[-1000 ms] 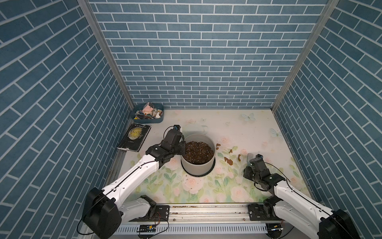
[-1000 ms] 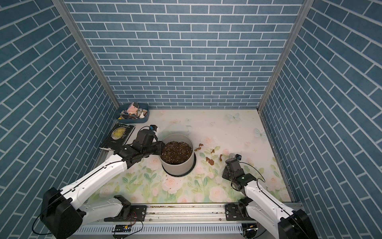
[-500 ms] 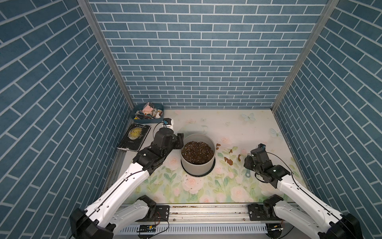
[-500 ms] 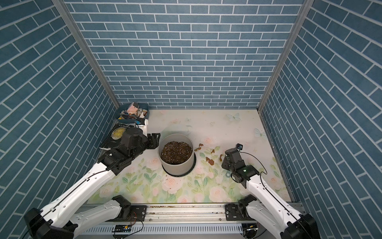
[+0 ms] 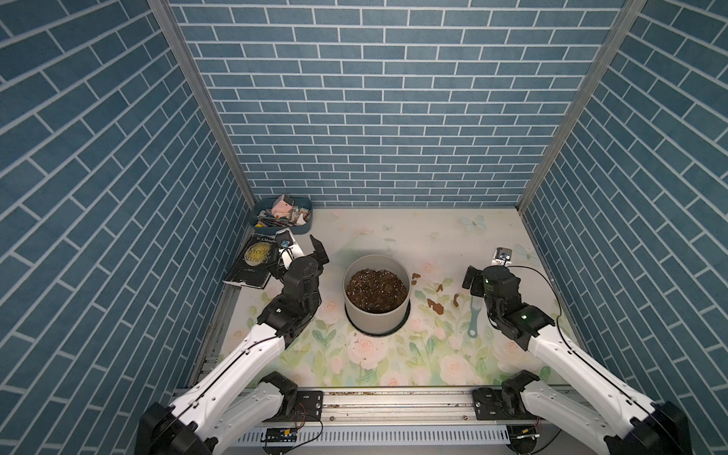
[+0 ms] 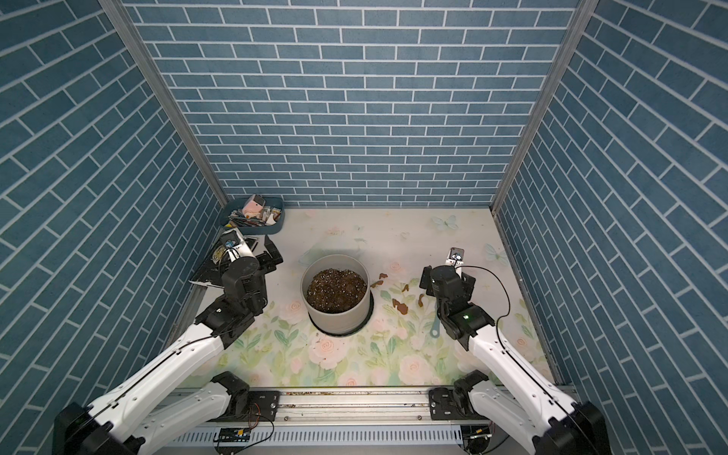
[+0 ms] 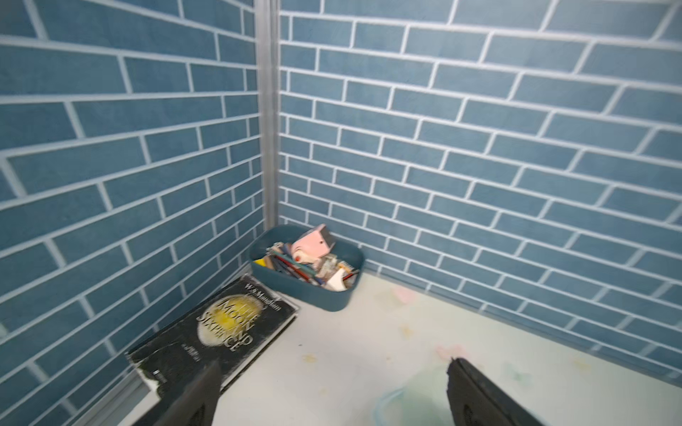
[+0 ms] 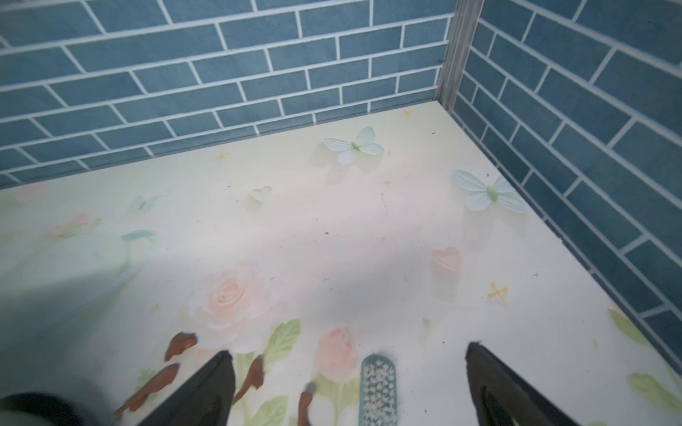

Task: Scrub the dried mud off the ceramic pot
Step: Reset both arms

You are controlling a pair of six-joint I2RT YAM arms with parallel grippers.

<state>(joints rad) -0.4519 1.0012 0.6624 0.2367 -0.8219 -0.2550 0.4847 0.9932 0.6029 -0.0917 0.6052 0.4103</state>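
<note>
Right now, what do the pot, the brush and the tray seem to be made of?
Pot: likely ceramic or matte plastic; smooth, pale grey wall with no shine.
Brush: probably plastic; teal moulded handle with a hanging hole, pale bristles.
Tray: probably plastic; even dark blue wall, rounded corners, dull finish.

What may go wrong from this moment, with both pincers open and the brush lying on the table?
The brush lies flat near the open right pincer; a low grasp may scrape the table or slip.
The left pincer stands open, apart from the ceramic pot; scrubbed unheld, the pot may slide and spill soil.
</note>
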